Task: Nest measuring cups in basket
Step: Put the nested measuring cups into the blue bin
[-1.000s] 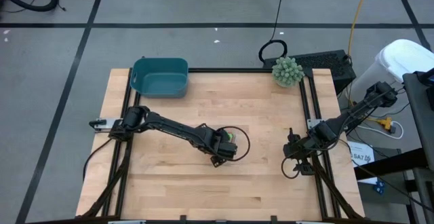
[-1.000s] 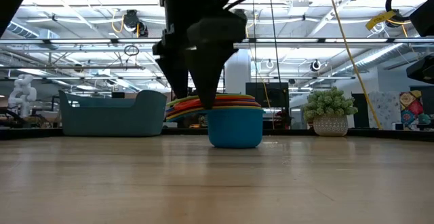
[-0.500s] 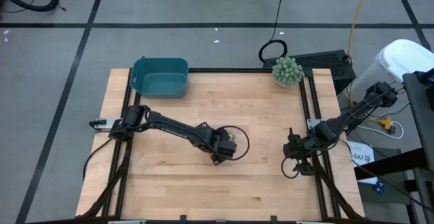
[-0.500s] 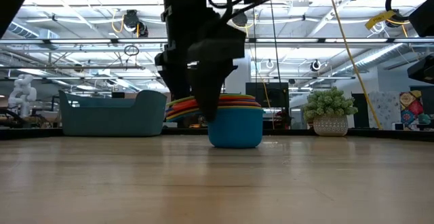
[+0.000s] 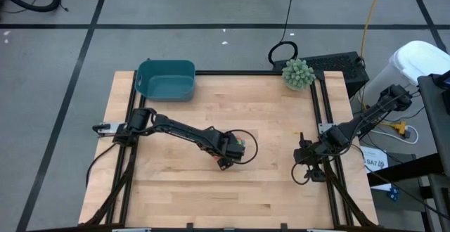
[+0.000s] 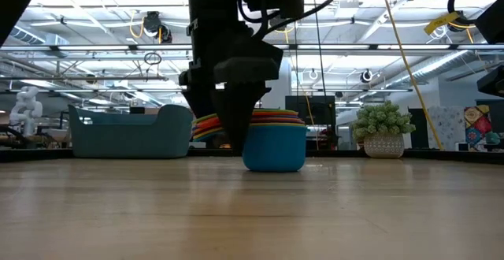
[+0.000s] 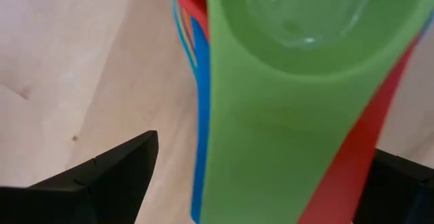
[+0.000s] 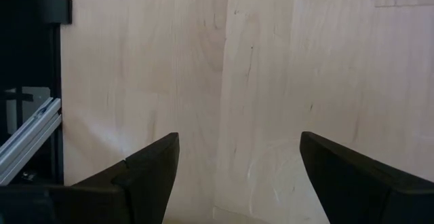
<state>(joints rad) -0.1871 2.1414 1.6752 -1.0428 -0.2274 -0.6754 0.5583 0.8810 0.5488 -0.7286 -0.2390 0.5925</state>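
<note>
The measuring cups (image 5: 240, 142) stand nested in one stack at the table's middle. The blue cup (image 6: 273, 146) is at the bottom and the green cup (image 7: 305, 27) is on top. Their flat handles (image 7: 271, 156) fan out toward my left gripper (image 7: 258, 183). That gripper (image 6: 236, 138) is open and low over the handles, with one finger on each side of them. The teal basket (image 5: 166, 79) sits at the far left corner, apart from the cups. My right gripper (image 5: 304, 151) waits open above bare wood at the table's right edge. My left gripper comes down from above with its fingers astride the stacked handles. The red handle's edge (image 7: 363, 157) reaches up to one finger (image 7: 400, 183). I cannot tell whether they touch. The stack rests upright on the table.
A spiky green ball plant (image 5: 298, 73) in a pot stands at the far right corner. Bare wood lies between the cups and the basket (image 6: 130, 131). Black rails run along the table's left and right edges.
My left gripper has come down beside the stack, its fingers dropping from rim height to near the table. It has also shifted slightly toward the near edge. The cups have kept still.
</note>
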